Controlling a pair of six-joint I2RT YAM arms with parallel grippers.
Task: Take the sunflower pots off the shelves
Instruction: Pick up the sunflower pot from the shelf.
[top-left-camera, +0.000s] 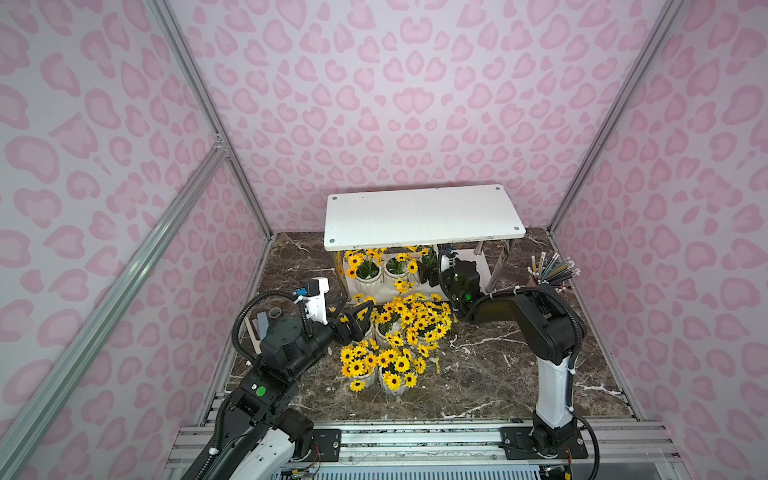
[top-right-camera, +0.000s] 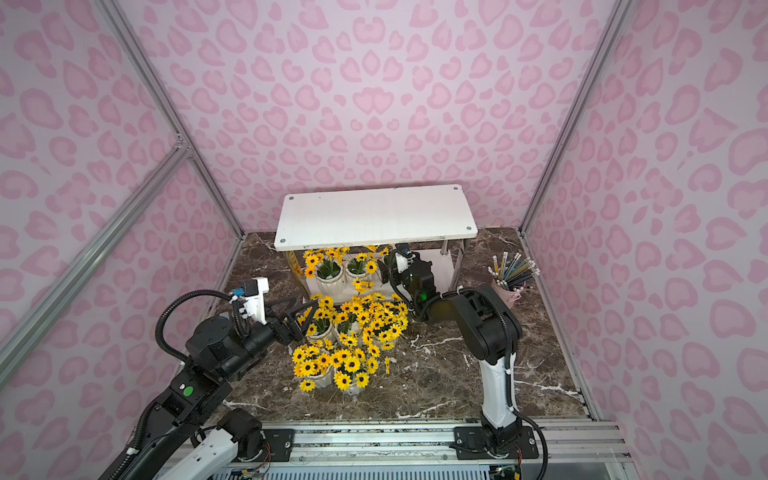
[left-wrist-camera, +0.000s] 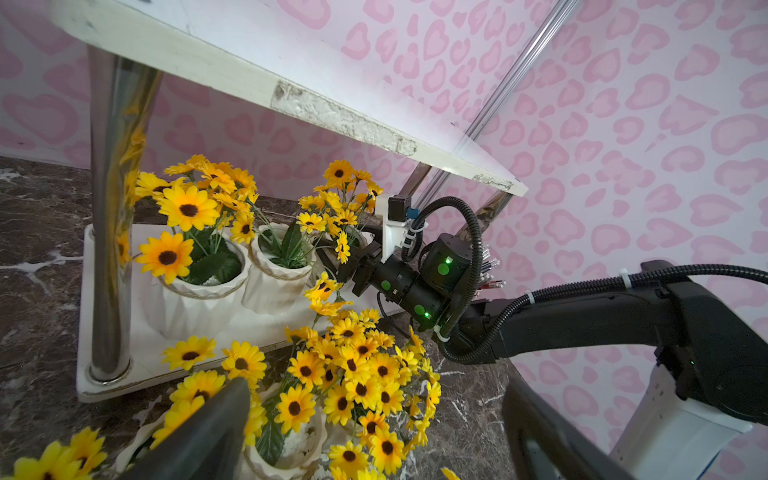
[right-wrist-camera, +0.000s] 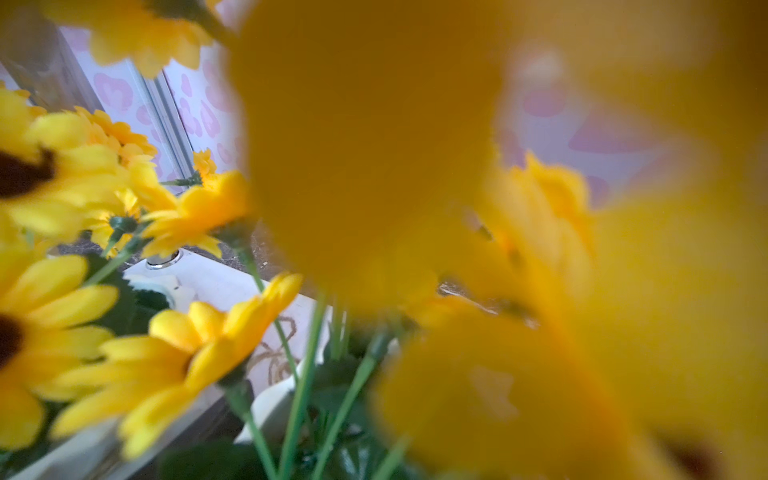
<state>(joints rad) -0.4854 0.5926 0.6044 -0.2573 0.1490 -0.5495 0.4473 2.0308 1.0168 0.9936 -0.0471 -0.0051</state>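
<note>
On the shelves (top-left-camera: 419, 216) we see two sunflower pots (top-left-camera: 368, 276) standing side by side on the lower tier (left-wrist-camera: 141, 353). The right gripper (left-wrist-camera: 348, 254) reaches in under the top board to a third pot (left-wrist-camera: 357, 237) just beside them. Its jaws are spread wide among the flowers, and we cannot tell whether they touch the pot. The other pots (top-left-camera: 409, 328) crowd together on the marble table (top-left-camera: 498, 374) in front of the shelves, where the left gripper (top-left-camera: 360, 322) hovers wide open and empty.
</note>
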